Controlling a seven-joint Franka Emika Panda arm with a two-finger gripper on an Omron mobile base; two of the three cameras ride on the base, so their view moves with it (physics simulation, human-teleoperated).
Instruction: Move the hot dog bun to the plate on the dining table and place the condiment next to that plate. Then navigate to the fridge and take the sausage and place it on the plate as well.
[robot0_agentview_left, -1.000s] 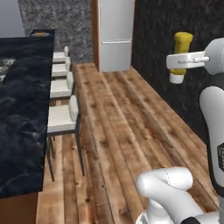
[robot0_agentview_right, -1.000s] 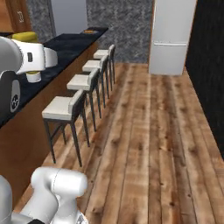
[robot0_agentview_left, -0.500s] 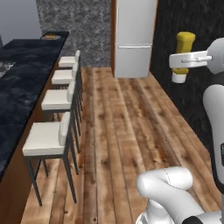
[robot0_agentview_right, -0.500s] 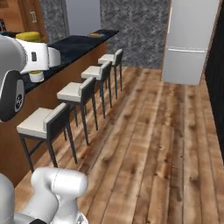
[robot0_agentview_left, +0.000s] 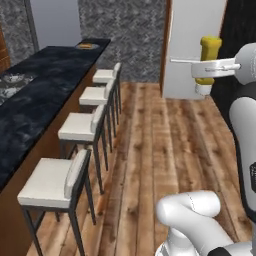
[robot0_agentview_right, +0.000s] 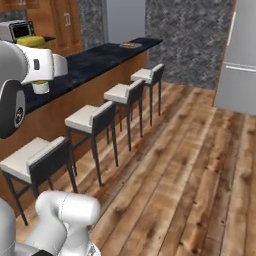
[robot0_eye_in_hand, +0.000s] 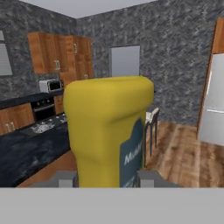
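Observation:
My gripper (robot0_agentview_left: 206, 65) is held high and shut on the condiment (robot0_agentview_left: 210, 47), a yellow squeeze bottle with a white cap pointing down. From the right base view the gripper (robot0_agentview_right: 41, 64) shows with the condiment (robot0_agentview_right: 31, 41) poking out above it. The condiment (robot0_eye_in_hand: 109, 131) stands close up in the hand view, between the two fingertips (robot0_eye_in_hand: 65, 178). A small plate (robot0_agentview_left: 86, 46) with something tan on it lies at the far end of the dark counter (robot0_agentview_left: 35, 80); it is too small to make out. The fridge (robot0_agentview_right: 242, 60) stands shut, and the sausage is hidden.
Several white bar stools (robot0_agentview_left: 80, 125) line the counter's near side. Open wooden floor (robot0_agentview_right: 190, 165) runs ahead toward the fridge (robot0_agentview_left: 192, 45) and the stone back wall. A stove and wooden cabinets (robot0_eye_in_hand: 57, 61) sit beyond the counter.
The whole scene has shifted in both base views, so the base has moved: counter and stools now fill more of the left. The condiment stays in the gripper.

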